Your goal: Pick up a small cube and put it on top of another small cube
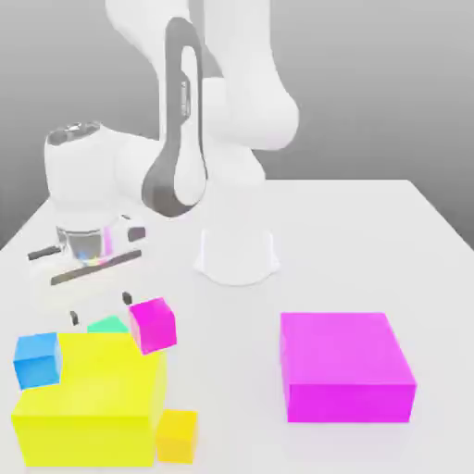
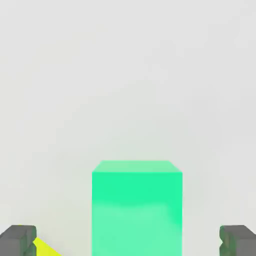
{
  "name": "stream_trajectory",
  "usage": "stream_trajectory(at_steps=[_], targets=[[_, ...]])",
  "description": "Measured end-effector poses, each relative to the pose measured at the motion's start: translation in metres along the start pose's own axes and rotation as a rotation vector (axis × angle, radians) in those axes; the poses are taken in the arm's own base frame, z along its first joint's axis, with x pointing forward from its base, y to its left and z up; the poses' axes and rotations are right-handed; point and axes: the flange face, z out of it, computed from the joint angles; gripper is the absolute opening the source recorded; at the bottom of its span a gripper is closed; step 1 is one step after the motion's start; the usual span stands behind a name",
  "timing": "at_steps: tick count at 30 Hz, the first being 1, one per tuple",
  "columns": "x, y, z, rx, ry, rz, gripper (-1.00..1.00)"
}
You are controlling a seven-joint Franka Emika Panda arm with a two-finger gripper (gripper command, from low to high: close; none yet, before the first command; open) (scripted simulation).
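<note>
The small cube (image 1: pixel 107 325) is mint-green and sits on the white table, mostly hidden behind a big yellow block (image 1: pixel 88 398) and a small magenta cube (image 1: pixel 154 324). In the hand view the same small cube (image 2: pixel 136 207) lies between my two dark fingertips (image 2: pixel 17 240), with a clear gap on each side. My gripper (image 1: pixel 100 308) hangs low and open right over it, holding nothing. A small blue cube (image 1: pixel 37 359) sits at the yellow block's corner on the exterior view's left.
A small yellow cube (image 1: pixel 176 435) lies at the big yellow block's front corner. On the exterior view's right rests a big magenta block (image 1: pixel 345 366). The arm's white base (image 1: pixel 236 255) stands behind. A yellow sliver (image 2: pixel 45 247) shows next to one fingertip.
</note>
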Motion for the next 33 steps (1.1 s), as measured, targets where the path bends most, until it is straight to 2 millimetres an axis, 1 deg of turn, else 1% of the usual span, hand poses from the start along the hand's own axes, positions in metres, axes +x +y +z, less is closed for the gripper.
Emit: stream_trajectory(at_steps=[4, 5, 11, 12, 16, 20, 21, 23, 25, 28, 31, 33], targets=[[0.002, 0.002, 0.032, -0.002, 0.002, -0.002, 0.00], [0.003, 0.002, 0.037, -0.002, 0.003, -0.002, -1.00], [0.003, 0.002, 0.038, -0.001, 0.001, -0.003, -1.00], [0.003, 0.002, 0.035, 0.000, 0.001, -0.002, -1.00], [0.000, 0.001, 0.008, 0.000, -0.001, 0.000, -1.00], [0.002, 0.002, -0.022, 0.000, 0.001, -0.005, -1.00], [-0.001, 0.004, -0.030, 0.002, 0.003, -0.028, -1.00], [-0.013, 0.012, -0.048, 0.007, 0.008, -0.110, -1.00], [-0.027, 0.022, -0.069, 0.011, 0.012, -0.206, -1.00], [-0.046, 0.045, -0.103, 0.012, 0.013, -0.361, -1.00], [-0.060, 0.073, -0.140, 0.008, 0.010, -0.521, -1.00], [-0.065, 0.094, -0.164, 0.002, 0.004, -0.630, -1.00]])
